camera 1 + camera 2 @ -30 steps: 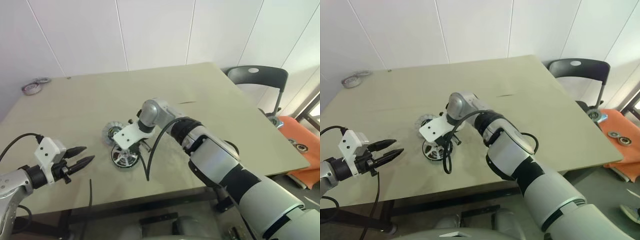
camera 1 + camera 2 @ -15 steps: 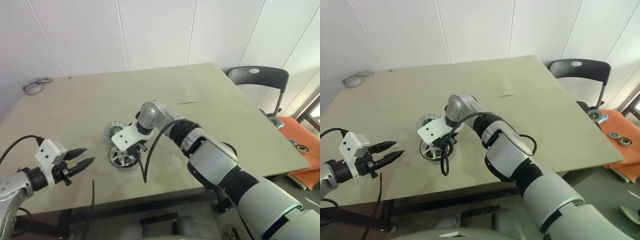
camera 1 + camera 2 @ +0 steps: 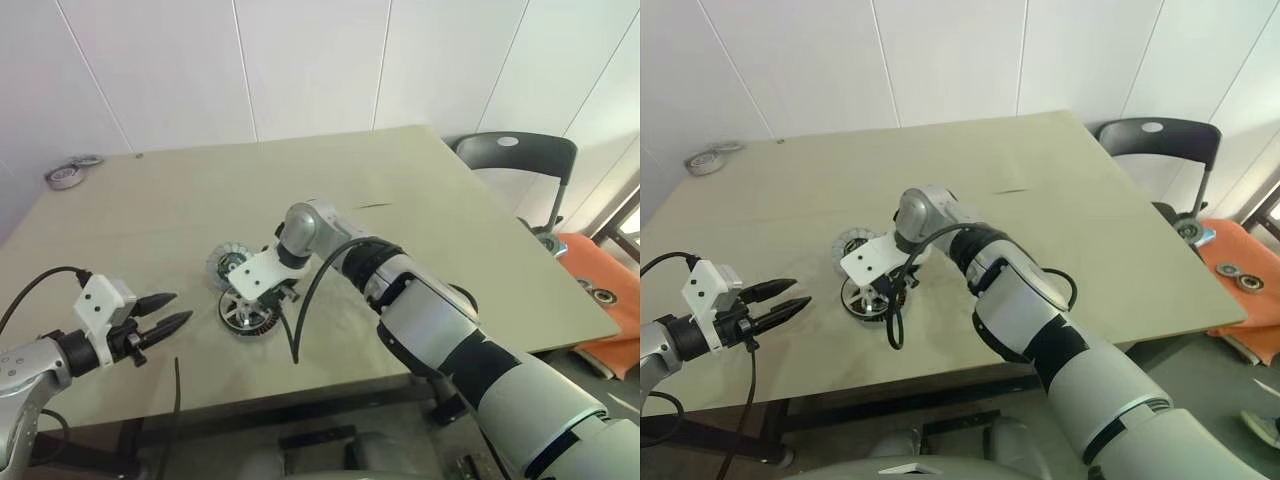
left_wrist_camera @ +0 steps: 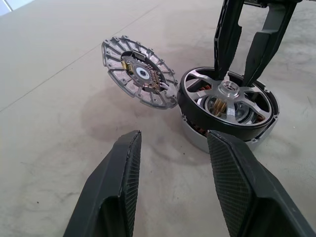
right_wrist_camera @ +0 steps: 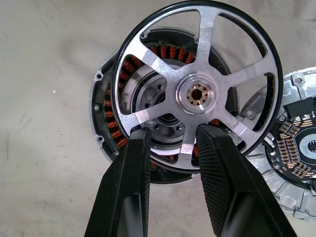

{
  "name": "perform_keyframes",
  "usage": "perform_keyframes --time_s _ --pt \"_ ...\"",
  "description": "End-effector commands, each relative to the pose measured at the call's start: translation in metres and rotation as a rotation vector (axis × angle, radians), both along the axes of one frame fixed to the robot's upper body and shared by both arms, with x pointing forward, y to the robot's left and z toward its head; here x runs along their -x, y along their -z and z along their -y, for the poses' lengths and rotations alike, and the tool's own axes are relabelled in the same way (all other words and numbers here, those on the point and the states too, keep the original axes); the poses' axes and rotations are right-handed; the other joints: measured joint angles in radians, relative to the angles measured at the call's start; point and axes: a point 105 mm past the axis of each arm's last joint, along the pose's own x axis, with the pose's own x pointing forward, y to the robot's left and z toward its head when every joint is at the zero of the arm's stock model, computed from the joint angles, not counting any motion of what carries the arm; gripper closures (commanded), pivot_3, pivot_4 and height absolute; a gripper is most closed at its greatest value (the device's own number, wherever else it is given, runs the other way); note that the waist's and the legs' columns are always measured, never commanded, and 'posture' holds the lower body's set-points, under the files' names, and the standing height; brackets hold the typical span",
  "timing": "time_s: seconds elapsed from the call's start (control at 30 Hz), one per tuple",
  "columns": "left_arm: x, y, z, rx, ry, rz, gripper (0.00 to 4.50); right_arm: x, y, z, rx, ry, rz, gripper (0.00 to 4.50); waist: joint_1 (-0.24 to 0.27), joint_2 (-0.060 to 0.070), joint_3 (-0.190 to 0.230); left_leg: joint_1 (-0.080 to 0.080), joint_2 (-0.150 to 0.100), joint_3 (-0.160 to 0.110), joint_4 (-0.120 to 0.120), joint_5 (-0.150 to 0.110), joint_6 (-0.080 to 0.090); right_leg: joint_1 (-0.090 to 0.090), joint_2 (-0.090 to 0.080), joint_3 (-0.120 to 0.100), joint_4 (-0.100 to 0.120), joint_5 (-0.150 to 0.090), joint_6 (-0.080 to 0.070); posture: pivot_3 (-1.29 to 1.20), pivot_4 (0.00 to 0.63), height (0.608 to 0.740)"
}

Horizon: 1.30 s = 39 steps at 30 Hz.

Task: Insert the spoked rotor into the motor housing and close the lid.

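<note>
The spoked rotor, silver with a dark rim, rests on the motor housing a little off-centre, so the copper windings show along one side. My right gripper points down over it. It is open, with the fingertips dipping between the spokes on either side of the hub. The lid, a grey toothed disc with a circuit board, lies close beside the housing. My left gripper hovers open and empty near the table's front left, pointing toward the parts.
Two tape rolls sit at the table's far left corner. A black cable hangs from my right arm beside the housing. A dark chair stands past the table's right edge, with an orange mat on the floor.
My right gripper's fingers have parted and let go of the rotor, which stays on the housing. The left gripper has not moved.
</note>
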Motion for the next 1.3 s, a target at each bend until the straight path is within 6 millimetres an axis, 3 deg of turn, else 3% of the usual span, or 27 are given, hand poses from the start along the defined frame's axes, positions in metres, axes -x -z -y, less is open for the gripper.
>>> perform_keyframes --time_s 0.03,0.07,0.23,0.37,0.8,0.97,1.3 --pt "-0.0024 -0.0079 -0.0014 -0.010 -0.003 0.031 2.24 0.0006 -0.0121 -0.0074 -0.036 -0.033 0.031 3.00 0.000 0.000 0.000 0.000 0.000 0.000 0.000 0.000 0.000 0.000 0.000 0.000 0.000 0.000 0.000 0.00 0.000 0.740" --pt "-0.0025 -0.0079 -0.0016 -0.009 -0.004 0.031 2.24 0.0005 -0.0119 -0.0074 -0.036 -0.034 0.035 2.64 0.000 0.000 0.000 0.000 0.000 0.000 0.000 0.000 0.000 0.000 0.000 0.000 0.000 0.000 0.000 0.00 0.000 0.740" --pt "-0.0027 -0.0079 -0.0019 -0.010 -0.005 0.032 2.24 0.0027 -0.0124 -0.0078 -0.037 -0.045 0.020 2.64 0.000 0.000 0.000 0.000 0.000 0.000 0.000 0.000 0.000 0.000 0.000 0.000 0.000 0.000 0.000 0.00 0.000 0.740" --pt "-0.0031 -0.0082 -0.0022 -0.010 -0.007 0.034 2.24 0.0018 -0.0137 -0.0113 -0.057 -0.031 0.027 3.52 0.000 0.000 0.000 0.000 0.000 0.000 0.000 0.000 0.000 0.000 0.000 0.000 0.000 0.000 0.000 0.00 0.000 0.740" --pt "-0.0035 -0.0079 -0.0022 -0.009 -0.009 0.036 2.24 0.0026 -0.0141 -0.0084 -0.034 -0.052 0.030 3.52 0.000 0.000 0.000 0.000 0.000 0.000 0.000 0.000 0.000 0.000 0.000 0.000 0.000 0.000 0.000 0.00 0.000 0.740" --pt "-0.0040 -0.0078 -0.0018 -0.009 -0.008 0.036 2.24 0.0036 -0.0147 -0.0087 -0.037 -0.059 0.026 4.46 0.000 0.000 0.000 0.000 0.000 0.000 0.000 0.000 0.000 0.000 0.000 0.000 0.000 0.000 0.000 0.00 0.000 0.740" --pt "-0.0059 -0.0086 -0.0017 -0.010 -0.004 0.038 2.24 0.0019 -0.0175 -0.0091 -0.042 -0.057 0.039 4.46 0.000 0.000 0.000 0.000 0.000 0.000 0.000 0.000 0.000 0.000 0.000 0.000 0.000 0.000 0.000 0.00 0.000 0.740"
